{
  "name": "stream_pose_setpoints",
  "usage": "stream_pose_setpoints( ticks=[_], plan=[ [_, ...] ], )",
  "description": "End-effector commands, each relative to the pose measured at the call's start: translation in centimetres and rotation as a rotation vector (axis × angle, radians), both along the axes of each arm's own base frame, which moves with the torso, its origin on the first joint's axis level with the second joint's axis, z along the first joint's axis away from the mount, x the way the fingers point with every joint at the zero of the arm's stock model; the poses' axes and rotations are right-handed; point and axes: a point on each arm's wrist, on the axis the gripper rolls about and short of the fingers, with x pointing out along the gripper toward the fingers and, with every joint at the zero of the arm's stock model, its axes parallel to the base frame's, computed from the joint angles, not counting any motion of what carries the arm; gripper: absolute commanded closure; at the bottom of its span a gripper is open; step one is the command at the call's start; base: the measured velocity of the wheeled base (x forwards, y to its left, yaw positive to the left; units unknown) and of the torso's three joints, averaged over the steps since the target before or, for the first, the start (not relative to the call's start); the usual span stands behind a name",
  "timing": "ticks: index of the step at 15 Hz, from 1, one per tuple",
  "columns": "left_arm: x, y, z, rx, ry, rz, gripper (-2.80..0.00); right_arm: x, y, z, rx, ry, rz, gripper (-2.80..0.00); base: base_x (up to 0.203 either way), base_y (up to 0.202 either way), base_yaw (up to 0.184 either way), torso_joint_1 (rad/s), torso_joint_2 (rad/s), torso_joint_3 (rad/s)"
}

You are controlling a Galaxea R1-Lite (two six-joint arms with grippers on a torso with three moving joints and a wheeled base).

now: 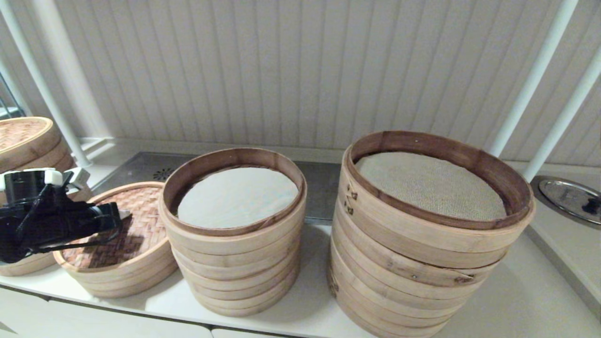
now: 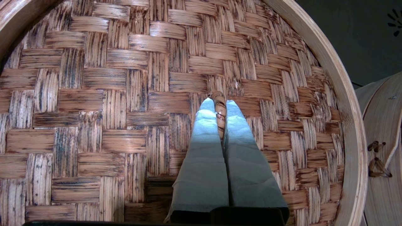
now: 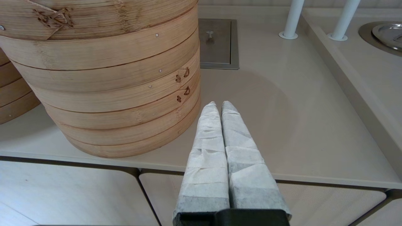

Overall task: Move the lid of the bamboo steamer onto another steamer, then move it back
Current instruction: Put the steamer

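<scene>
The reddish-brown woven bamboo steamer lid (image 1: 136, 225) lies flat on a low pale steamer (image 1: 122, 277) at the front left of the counter, and it hides that steamer's inside. My left gripper (image 1: 119, 218) reaches over the lid from the left. In the left wrist view my left gripper (image 2: 220, 102) is shut on the small centre loop handle (image 2: 221, 110), which fills the gap between the fingers, with the lid's weave (image 2: 125, 94) all around. My right gripper (image 3: 219, 105) is shut on nothing, low by the counter's front edge, beside the wide stack (image 3: 119, 94).
A tall stack with a white liner (image 1: 235, 267) stands right of the lid, nearly touching it. The wider stack with a beige cloth (image 1: 422, 267) is further right. A paler lidded steamer (image 1: 23, 141) sits far left. White poles (image 1: 530, 84) and a metal lid (image 1: 568, 197) are at the back right.
</scene>
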Motion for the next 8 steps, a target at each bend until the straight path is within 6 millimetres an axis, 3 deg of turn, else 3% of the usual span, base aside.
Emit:
stream_pose_setpoints(
  ticks=[1, 8],
  plan=[
    [0.24, 0.15, -0.26, -0.003, 0.004, 0.002, 0.0, 0.03, 0.0, -0.08, 0.0, 0.003, 0.0, 0.0, 0.0, 0.0, 0.0, 0.0, 0.0, 0.0],
    [0.77, 1.1, -0.88, -0.009, 0.015, 0.026, 0.0, 0.03, 0.0, -0.08, 0.0, 0.003, 0.0, 0.0, 0.0, 0.0, 0.0, 0.0, 0.0, 0.0]
  ],
)
